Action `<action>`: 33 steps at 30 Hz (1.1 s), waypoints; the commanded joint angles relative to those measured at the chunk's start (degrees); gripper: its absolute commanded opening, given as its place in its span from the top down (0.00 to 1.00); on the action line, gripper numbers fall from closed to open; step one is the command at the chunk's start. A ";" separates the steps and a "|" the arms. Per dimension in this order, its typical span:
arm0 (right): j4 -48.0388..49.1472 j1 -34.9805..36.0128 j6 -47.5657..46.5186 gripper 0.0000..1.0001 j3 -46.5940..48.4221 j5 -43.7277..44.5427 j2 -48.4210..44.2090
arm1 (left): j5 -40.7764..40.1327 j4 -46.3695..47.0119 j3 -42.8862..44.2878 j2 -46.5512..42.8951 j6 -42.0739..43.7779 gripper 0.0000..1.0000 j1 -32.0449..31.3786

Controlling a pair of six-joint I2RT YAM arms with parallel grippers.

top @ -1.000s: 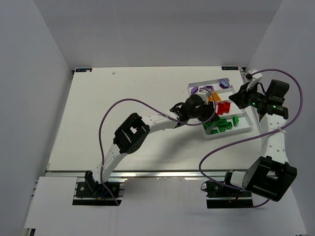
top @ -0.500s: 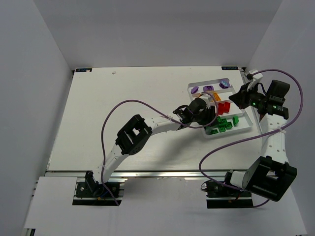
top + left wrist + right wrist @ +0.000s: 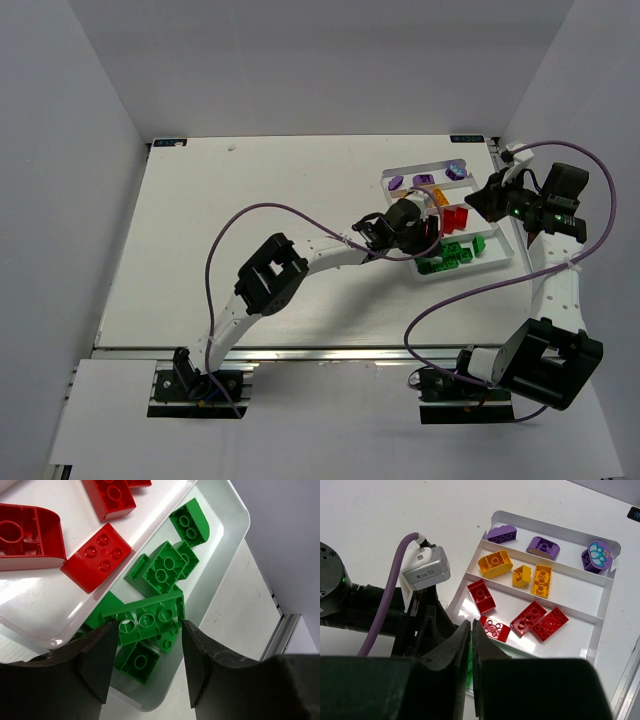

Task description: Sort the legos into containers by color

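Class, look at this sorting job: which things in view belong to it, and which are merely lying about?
Belong: green legos, red legos, yellow legos, purple legos, white tray, left fingers open around a green brick.
Lying about: purple cables, table, black corner sticker.

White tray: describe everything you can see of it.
The white tray is shallow, glossy plastic, rectangular with rounded corners, lying flat on the table toward its right edge. Thin raised dividers split it into parallel rows holding purple, yellow, red and green bricks. The left tool hangs over the green row.
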 commanded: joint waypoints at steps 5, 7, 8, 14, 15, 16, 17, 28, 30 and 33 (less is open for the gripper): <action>-4.46 -0.27 -3.40 0.53 3.92 -4.09 -0.61 | -3.68 -0.48 -3.05 -13.08 2.02 0.42 -0.36; -6.84 -0.27 -4.98 0.11 5.33 -5.33 0.36 | -5.35 -0.04 -7.26 -16.34 2.63 0.45 -0.36; -8.07 -0.27 -5.42 0.10 5.94 -6.38 0.80 | -5.45 0.48 -9.11 -18.10 2.81 0.45 -0.36; -13.79 -0.27 -5.96 0.10 9.55 -7.01 2.12 | -14.31 0.31 -22.47 -32.07 3.51 0.29 -0.27; -12.58 -0.18 -4.91 0.11 9.21 -6.40 1.51 | -15.81 -0.12 -24.57 -34.09 3.43 0.25 -0.18; -11.87 -0.09 -3.86 0.10 8.77 -5.09 1.16 | -19.39 -0.74 -29.38 -38.55 2.99 0.17 0.17; -11.95 0.00 -3.84 0.11 8.68 -4.38 0.72 | -21.25 -1.00 -32.04 -41.12 2.64 0.11 0.35; -10.64 0.09 5.46 0.11 4.98 7.65 -5.08 | -26.45 -11.02 -51.66 -71.80 2.98 0.02 12.03; -10.28 0.09 7.39 0.11 4.98 9.51 -6.14 | -27.68 -13.30 -52.19 -75.85 3.69 0.02 12.82; -10.28 0.09 9.51 0.11 5.25 10.92 -7.28 | -28.12 -15.41 -52.11 -78.84 5.18 0.02 13.18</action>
